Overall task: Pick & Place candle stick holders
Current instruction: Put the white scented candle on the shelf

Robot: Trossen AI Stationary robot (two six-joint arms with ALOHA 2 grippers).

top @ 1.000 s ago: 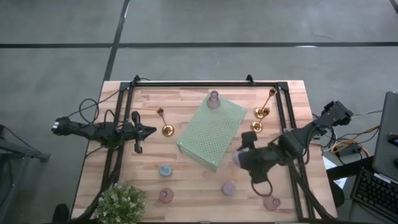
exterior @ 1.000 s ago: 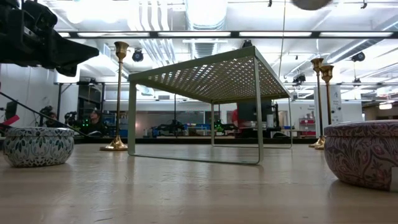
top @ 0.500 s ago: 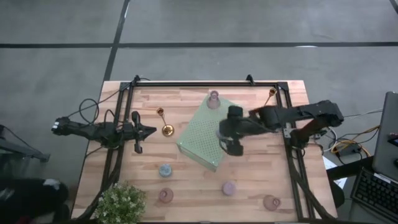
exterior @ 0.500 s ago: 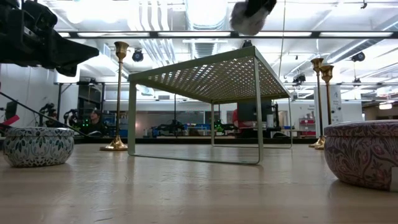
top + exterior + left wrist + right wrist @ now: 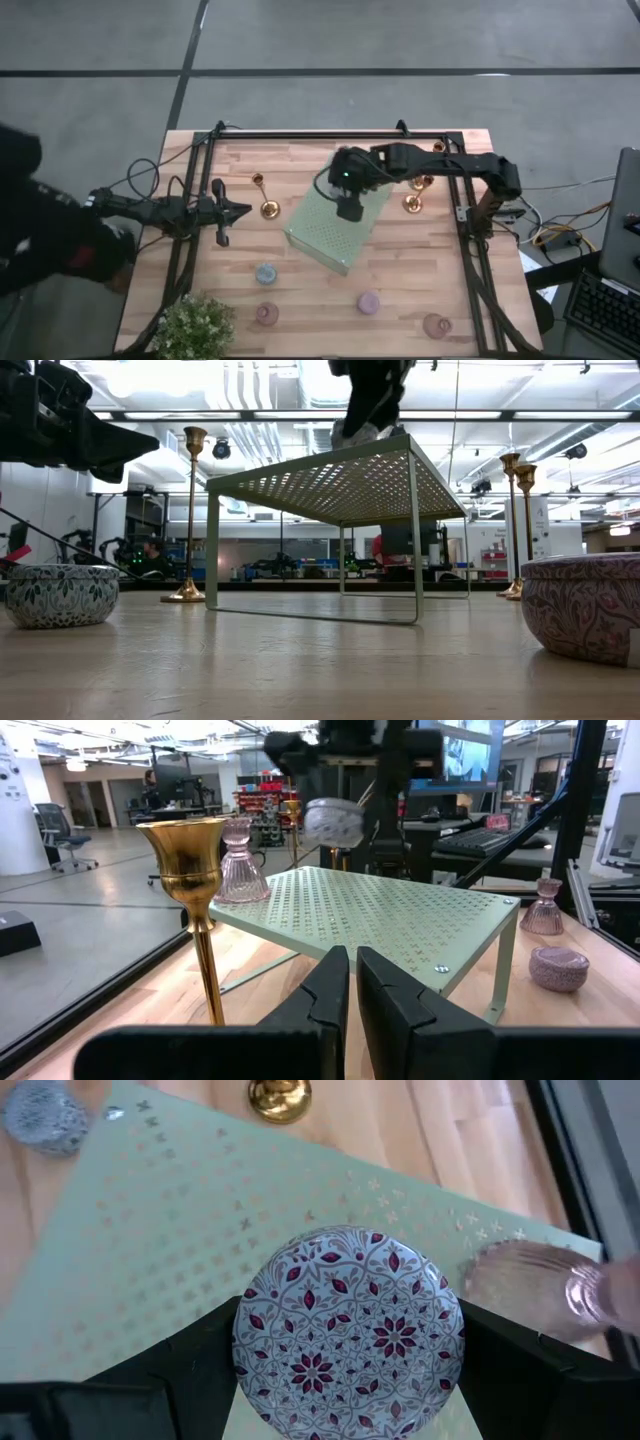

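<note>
The right hand (image 5: 348, 1380) hangs over the pale-green perforated shelf (image 5: 338, 222) on the wooden desk (image 5: 300, 290), its fingers spread wide around a squat round holder (image 5: 348, 1342) with a red flower pattern on its top, gripped between them just above the shelf's surface. A pink glass holder (image 5: 240, 861) stands on the shelf's far corner (close beside the hand). The left hand (image 5: 352, 982) waits with fingers closed, empty, near a gold candlestick (image 5: 196, 890).

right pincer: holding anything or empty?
Holding: right pincer grips a round patterned holder between its fingers, over the green rack.
</note>
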